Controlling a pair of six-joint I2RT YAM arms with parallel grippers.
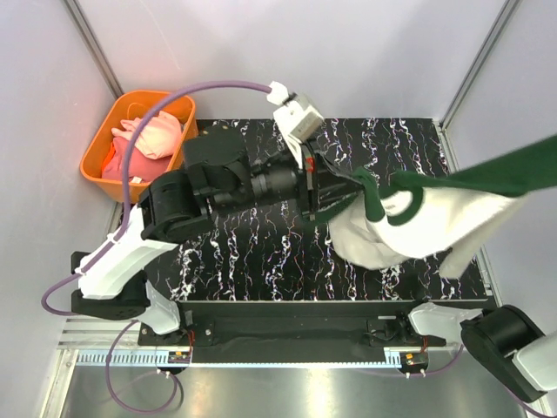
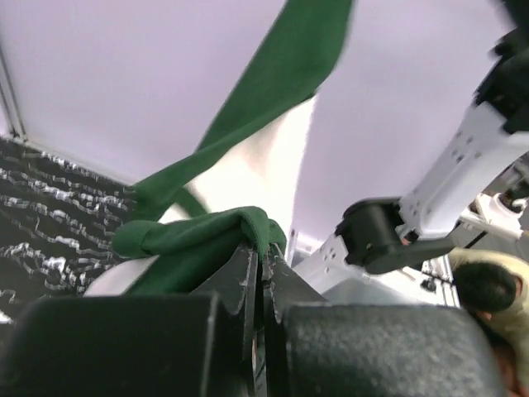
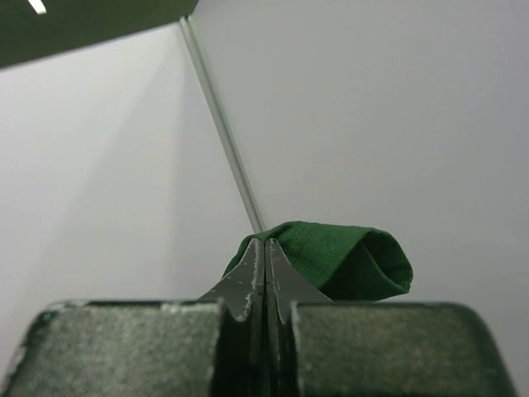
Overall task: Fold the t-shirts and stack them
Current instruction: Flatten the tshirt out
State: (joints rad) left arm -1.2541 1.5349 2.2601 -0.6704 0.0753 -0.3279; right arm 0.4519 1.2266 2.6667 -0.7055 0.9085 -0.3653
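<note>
My left gripper [image 1: 355, 181] reaches across the middle of the black marbled counter [image 1: 261, 252]. Its jaws are pinched together on a bunched fold of dark green cloth. That fold belongs to the cream t-shirt [image 1: 435, 222], which hangs in the air over the right side of the counter. Its pale body droops below a green collar. I cannot tell whether its lowest fold touches the counter. A dark green sleeve stretches away to the right and leaves the overhead view. My right gripper [image 3: 264, 248] shows only in its own wrist view, with its jaws clamped together on a roll of the same green cloth. At the far left, on the counter, an orange bin [image 1: 94, 161] holds the pink and coral t-shirts [image 1: 155, 138].
</note>
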